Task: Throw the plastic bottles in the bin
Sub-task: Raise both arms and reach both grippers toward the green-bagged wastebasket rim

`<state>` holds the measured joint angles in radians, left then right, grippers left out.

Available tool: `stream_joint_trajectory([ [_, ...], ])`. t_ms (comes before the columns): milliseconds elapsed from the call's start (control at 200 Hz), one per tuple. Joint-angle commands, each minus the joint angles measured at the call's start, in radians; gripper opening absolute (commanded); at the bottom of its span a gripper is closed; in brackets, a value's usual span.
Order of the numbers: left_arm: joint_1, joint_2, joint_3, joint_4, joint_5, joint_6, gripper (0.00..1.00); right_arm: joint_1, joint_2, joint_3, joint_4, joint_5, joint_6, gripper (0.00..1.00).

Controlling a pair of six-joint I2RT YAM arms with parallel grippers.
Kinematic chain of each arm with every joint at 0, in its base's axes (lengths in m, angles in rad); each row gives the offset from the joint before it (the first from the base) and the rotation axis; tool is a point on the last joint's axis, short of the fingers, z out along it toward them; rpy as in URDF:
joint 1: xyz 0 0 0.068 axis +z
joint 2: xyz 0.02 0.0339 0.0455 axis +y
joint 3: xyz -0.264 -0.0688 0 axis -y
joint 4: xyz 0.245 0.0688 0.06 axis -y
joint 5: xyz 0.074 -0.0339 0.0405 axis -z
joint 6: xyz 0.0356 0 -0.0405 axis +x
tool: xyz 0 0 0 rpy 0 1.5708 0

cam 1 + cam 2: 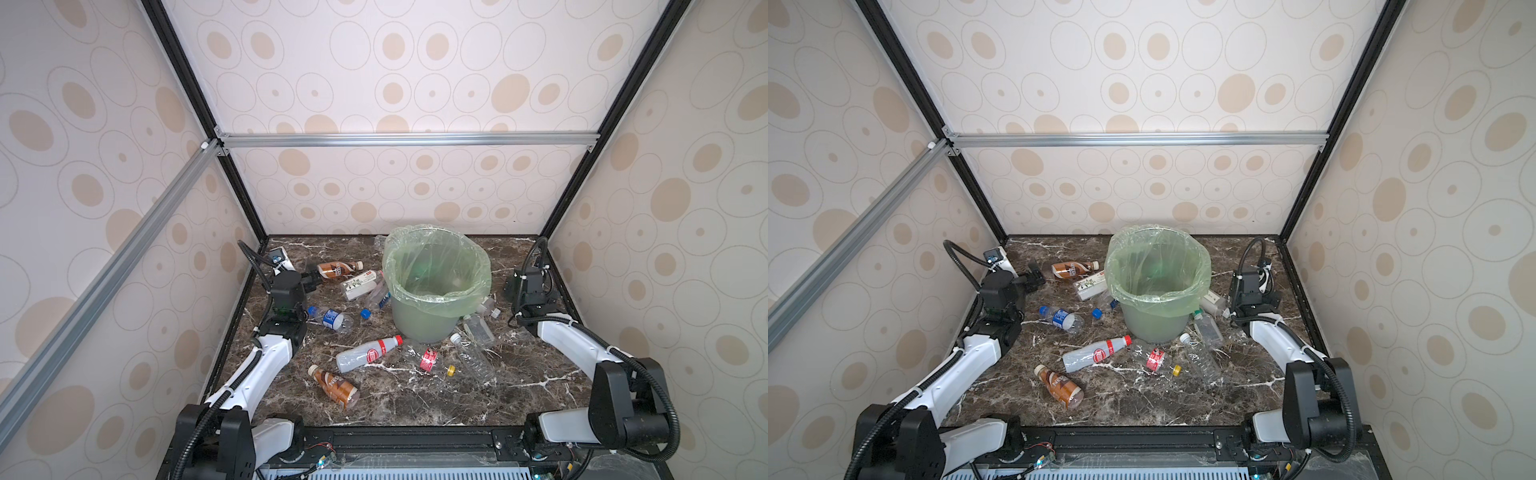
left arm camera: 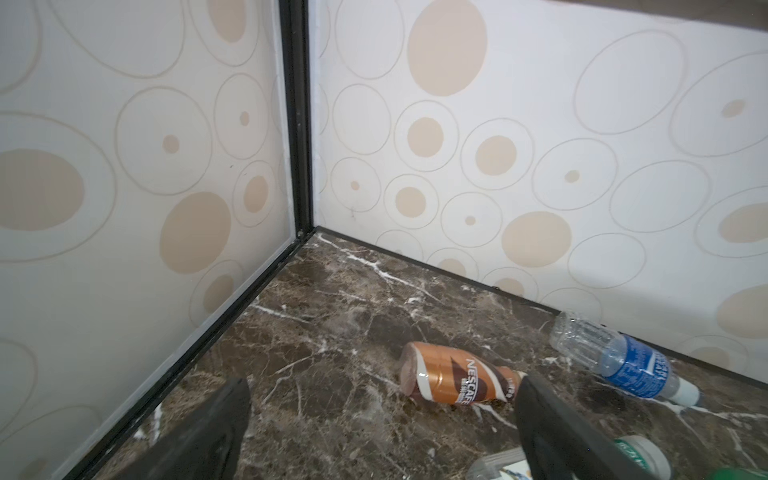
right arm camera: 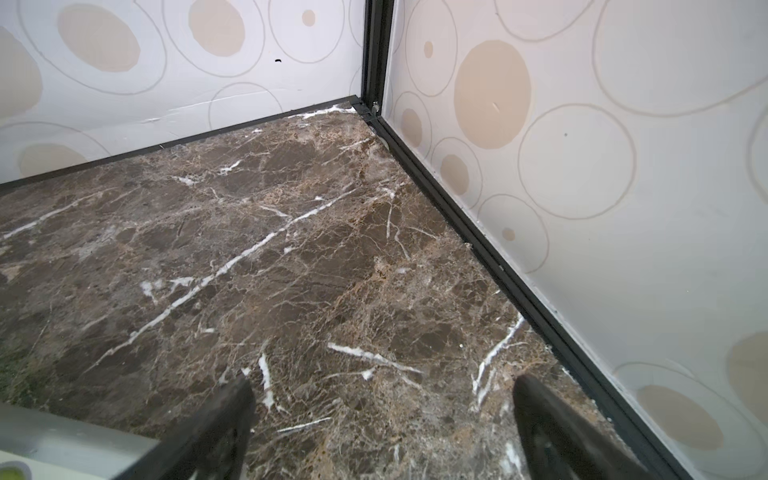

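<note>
Left claw [image 2: 382, 384] faces a brown bottle [image 2: 453, 380]; right claw [image 3: 382, 382], marble [image 3: 291, 249].

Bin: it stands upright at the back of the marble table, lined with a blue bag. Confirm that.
The bag lining the bin is green, not blue; both top views show it. The bin does stand upright at the back of the marble table.
</note>
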<state>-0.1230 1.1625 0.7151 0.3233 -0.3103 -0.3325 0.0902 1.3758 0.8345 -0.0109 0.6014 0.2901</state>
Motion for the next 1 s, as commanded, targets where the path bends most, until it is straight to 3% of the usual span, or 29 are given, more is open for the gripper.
stream_joint_trajectory([
  [0, -0.014, -0.035, 0.056, -0.143, 0.081, -0.051, 0.99, -0.034, -0.02, 0.1, -0.252, -0.032, 0.017, 1.0],
  [260, -0.085, -0.068, 0.109, -0.112, 0.17, -0.039, 0.99, -0.067, -0.095, 0.295, -0.496, -0.303, 0.035, 1.0],
  [460, -0.096, 0.006, 0.28, -0.221, 0.258, -0.039, 0.99, -0.066, -0.094, 0.546, -0.692, -0.476, -0.024, 1.0],
  [580, -0.108, 0.076, 0.402, -0.304, 0.343, -0.022, 0.99, -0.066, -0.071, 0.678, -0.765, -0.603, -0.007, 1.0],
  [690, -0.147, 0.152, 0.537, -0.424, 0.354, 0.008, 0.99, -0.058, -0.026, 0.768, -0.81, -0.71, 0.009, 0.98],
  [865, -0.207, 0.241, 0.707, -0.562, 0.444, 0.024, 0.99, 0.022, 0.046, 0.861, -0.878, -0.712, -0.008, 0.91],
  [995, -0.26, 0.292, 0.792, -0.627, 0.436, 0.043, 0.99, 0.101, 0.108, 0.913, -0.914, -0.69, -0.028, 0.86],
])
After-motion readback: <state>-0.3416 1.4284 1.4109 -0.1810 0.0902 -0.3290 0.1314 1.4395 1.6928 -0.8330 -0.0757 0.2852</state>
